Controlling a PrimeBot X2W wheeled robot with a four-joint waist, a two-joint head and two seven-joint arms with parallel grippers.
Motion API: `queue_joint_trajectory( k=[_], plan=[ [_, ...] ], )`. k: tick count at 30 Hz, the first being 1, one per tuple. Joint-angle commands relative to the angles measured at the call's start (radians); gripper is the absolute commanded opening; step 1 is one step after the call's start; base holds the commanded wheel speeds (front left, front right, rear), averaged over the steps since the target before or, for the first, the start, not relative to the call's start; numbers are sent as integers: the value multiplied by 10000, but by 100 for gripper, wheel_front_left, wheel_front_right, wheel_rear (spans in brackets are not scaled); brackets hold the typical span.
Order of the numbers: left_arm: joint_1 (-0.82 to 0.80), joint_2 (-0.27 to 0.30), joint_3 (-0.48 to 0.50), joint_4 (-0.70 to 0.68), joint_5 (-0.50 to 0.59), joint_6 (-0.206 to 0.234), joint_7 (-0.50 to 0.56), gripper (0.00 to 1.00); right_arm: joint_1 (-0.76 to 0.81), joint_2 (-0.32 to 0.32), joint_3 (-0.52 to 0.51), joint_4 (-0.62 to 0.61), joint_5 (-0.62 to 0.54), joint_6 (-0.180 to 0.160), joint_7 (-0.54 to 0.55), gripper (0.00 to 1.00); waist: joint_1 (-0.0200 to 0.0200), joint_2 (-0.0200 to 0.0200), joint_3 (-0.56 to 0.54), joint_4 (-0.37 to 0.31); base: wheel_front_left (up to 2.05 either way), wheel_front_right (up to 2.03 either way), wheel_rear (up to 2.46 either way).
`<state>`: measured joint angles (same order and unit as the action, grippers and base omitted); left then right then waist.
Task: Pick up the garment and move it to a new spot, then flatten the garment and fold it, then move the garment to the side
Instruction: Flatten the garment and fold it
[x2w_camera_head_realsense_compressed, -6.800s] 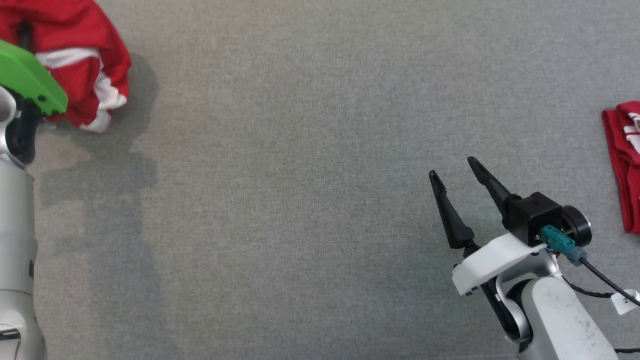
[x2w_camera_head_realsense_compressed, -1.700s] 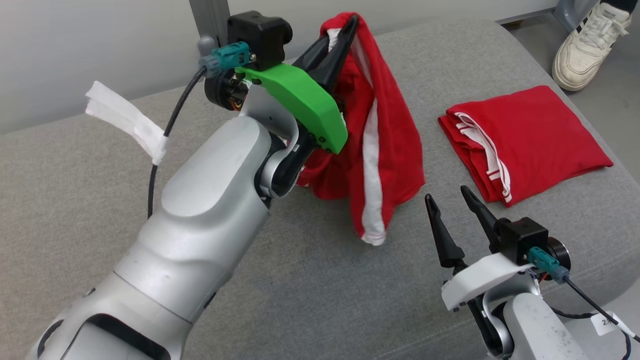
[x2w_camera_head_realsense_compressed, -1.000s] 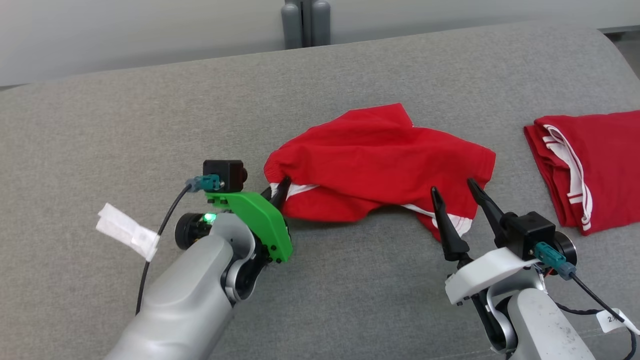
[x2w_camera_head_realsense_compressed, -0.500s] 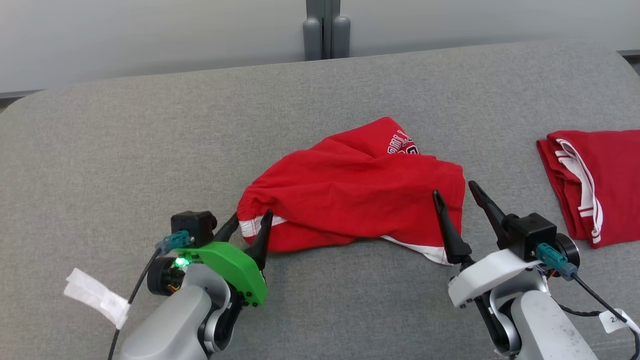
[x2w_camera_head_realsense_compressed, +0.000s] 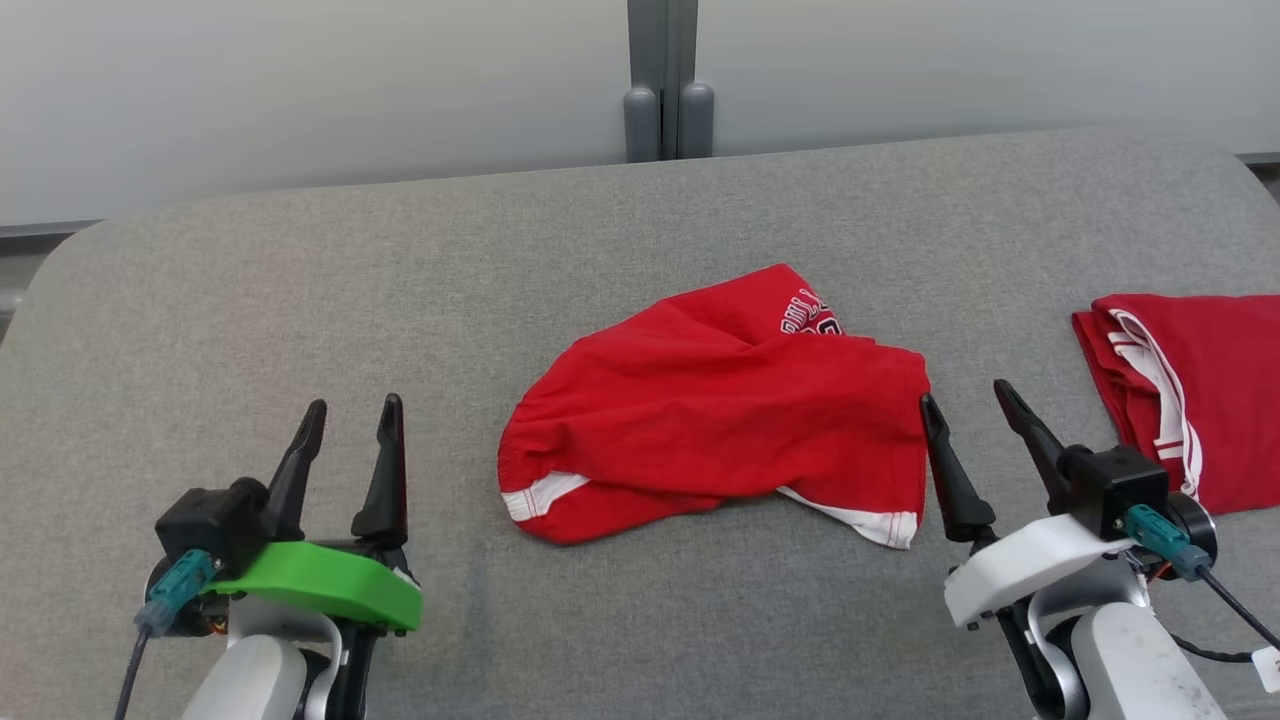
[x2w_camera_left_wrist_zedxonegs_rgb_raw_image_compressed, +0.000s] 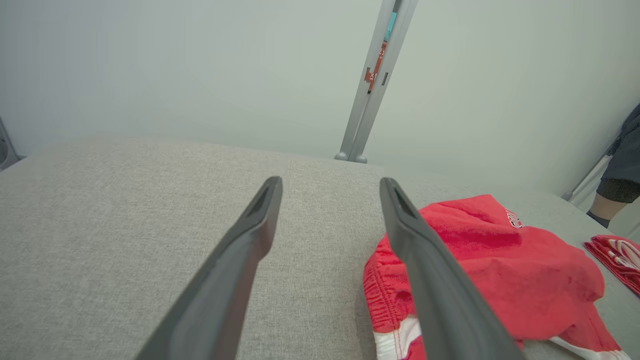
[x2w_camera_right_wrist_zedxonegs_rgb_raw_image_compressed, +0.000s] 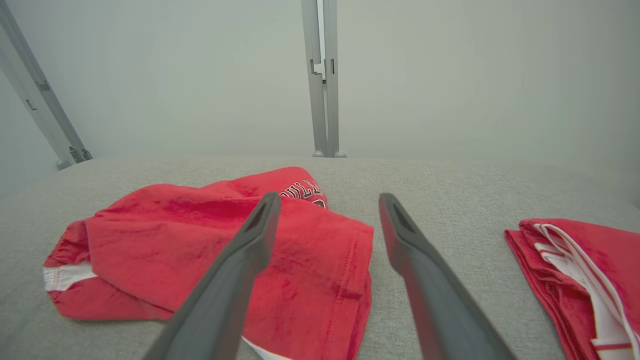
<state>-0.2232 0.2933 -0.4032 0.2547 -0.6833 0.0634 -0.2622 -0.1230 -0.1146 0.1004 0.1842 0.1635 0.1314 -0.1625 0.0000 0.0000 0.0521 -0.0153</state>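
Note:
Red shorts with white trim lie crumpled in the middle of the grey padded surface, with white lettering showing at their far edge. They appear too in the left wrist view and the right wrist view. My left gripper stands open at the lower left, well apart from the shorts' waistband. My right gripper is open just right of the shorts' hem, holding nothing. Both pairs of fingers have only air between them.
A second red garment, folded with white stripes, lies at the right edge, also in the right wrist view. A pale wall with a grey post backs the surface. A person's dark trouser leg shows at the far right of the left wrist view.
My left gripper let go of the shorts' waistband and drew back to the lower left, open. The shorts stay crumpled on the surface. The head camera tilted up a little.

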Motion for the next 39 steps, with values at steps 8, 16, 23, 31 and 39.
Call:
queue_joint_trajectory(
  k=[8,16,23,31,39],
  plan=[
    [1671,-912,2436,-1275,2352,-829,-25,100,437,-4,-512,-196,-13,-14,77,100,0,0,-439,44,0,0,0],
    [2611,-1530,3490,-991,3344,-1528,-15,100,685,-77,-623,-33,94,-14,218,100,0,0,-678,107,0,0,0],
    [2767,-1833,3838,-772,3672,-1842,-14,100,715,-15,-678,91,116,-14,170,100,0,0,-700,156,0,0,0],
    [2647,-1973,3866,-679,3879,-1952,-15,100,613,32,-613,153,100,-15,96,100,0,0,-672,148,0,0,0],
    [2536,-1992,3739,-622,3746,-1948,-16,100,564,27,-556,250,49,-14,239,100,0,0,-640,139,0,0,0]
  ],
)
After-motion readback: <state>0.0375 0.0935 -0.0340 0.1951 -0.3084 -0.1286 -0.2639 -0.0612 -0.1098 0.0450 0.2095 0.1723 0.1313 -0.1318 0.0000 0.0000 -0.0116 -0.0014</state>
